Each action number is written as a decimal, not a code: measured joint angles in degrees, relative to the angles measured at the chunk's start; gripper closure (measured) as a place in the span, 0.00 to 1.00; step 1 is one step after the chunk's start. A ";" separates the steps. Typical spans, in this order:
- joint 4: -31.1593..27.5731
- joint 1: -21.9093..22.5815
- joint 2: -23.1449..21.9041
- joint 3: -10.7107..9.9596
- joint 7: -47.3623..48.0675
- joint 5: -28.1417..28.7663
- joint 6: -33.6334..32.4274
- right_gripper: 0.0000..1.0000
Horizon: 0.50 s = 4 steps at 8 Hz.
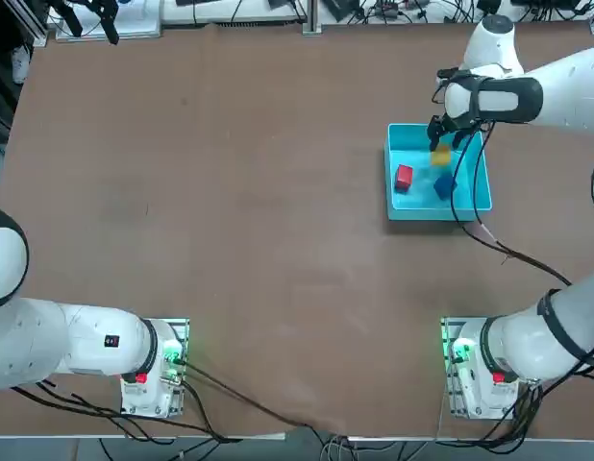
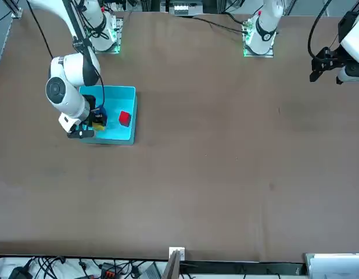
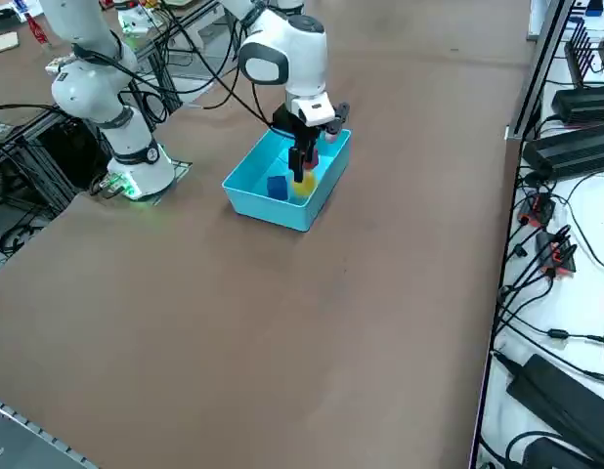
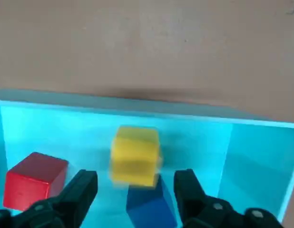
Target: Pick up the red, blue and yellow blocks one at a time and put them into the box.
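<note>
Brown tabletop: shallow cyan open tray [image 1: 482,197] holding small red cube [image 1: 404,177], blue cube [image 1: 444,185]. Right gripper [image 4: 136,190] above, fingers spread, small yellow cube [image 4: 135,154] loose below; best lifted straight up, clear of walls.

Right arm outstretched, wrist down, right gripper [image 4: 135,190] jaws apart

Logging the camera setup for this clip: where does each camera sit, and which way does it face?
Top: overhead, looking down; both arm bases at its bottom edge.
Front: across the table, facing the robot; right arm at its left.
Right side: raised at the robot's right, looking diagonally at the box.
Right wrist: looks past the open right gripper at the yellow block.
All share the box.
</note>
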 joint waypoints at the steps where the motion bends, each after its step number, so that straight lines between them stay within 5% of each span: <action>1: 0.58 -0.02 -0.24 -0.20 -0.08 -0.04 0.05 0.00; 4: 8.81 -0.09 -2.59 -0.68 -1.89 -0.17 -9.56 0.00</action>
